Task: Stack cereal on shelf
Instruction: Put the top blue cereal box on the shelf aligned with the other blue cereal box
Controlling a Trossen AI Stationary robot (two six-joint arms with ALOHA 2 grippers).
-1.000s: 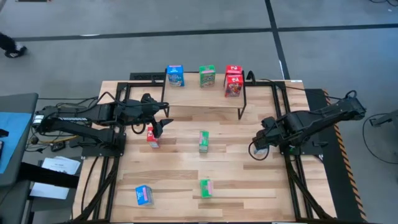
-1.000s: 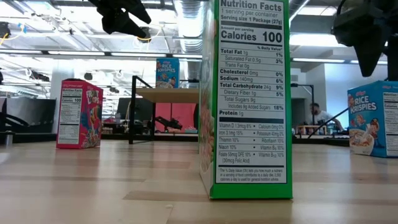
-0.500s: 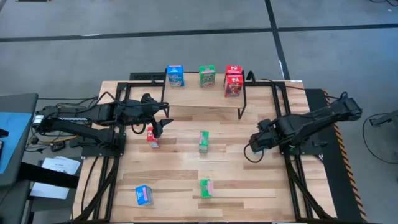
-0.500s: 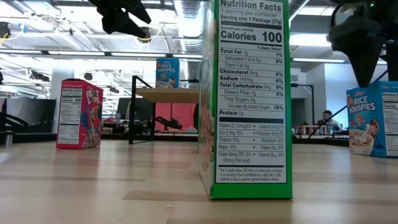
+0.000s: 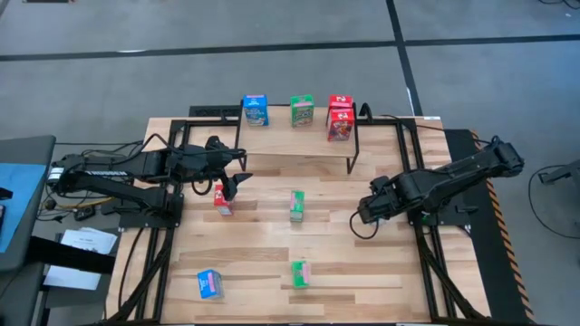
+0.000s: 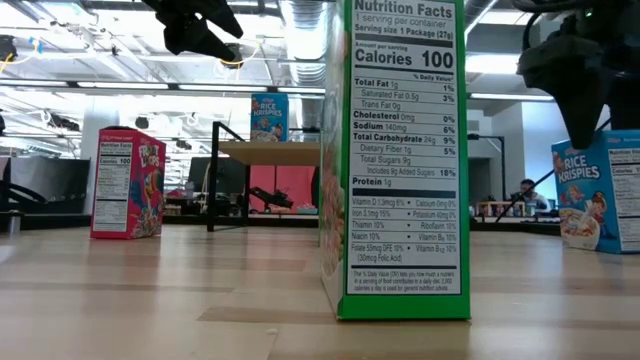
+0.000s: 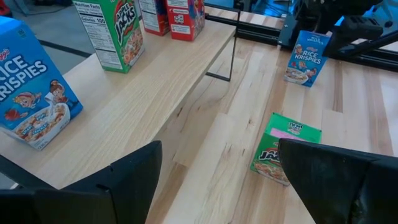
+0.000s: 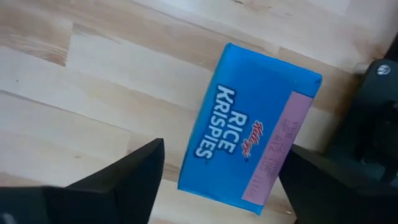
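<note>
The shelf [image 5: 299, 140] stands at the table's far side on thin black legs. On it stand a blue cereal box [image 5: 255, 110], a green one [image 5: 302, 111] and two red ones [image 5: 340, 119], one behind the other. My right gripper [image 8: 221, 180] is open and points down over an upright blue box [image 8: 249, 152], one finger to each side of the box's top; no touch shows. In the low view that blue box [image 6: 598, 190] stands on the table at the right. My left gripper [image 7: 217, 180] hangs open above the table by the shelf's left leg, holding nothing.
On the table lie or stand a red box [image 5: 222, 199], a green box [image 5: 296, 206], a second green box [image 5: 300, 273] near the front and a blue box [image 5: 209, 284] at the front left. Black frame rails [image 5: 421, 254] run along both table sides.
My right gripper has moved toward the table's left and sunk a little, coming lower over the blue box at the right. My left arm has kept still.
</note>
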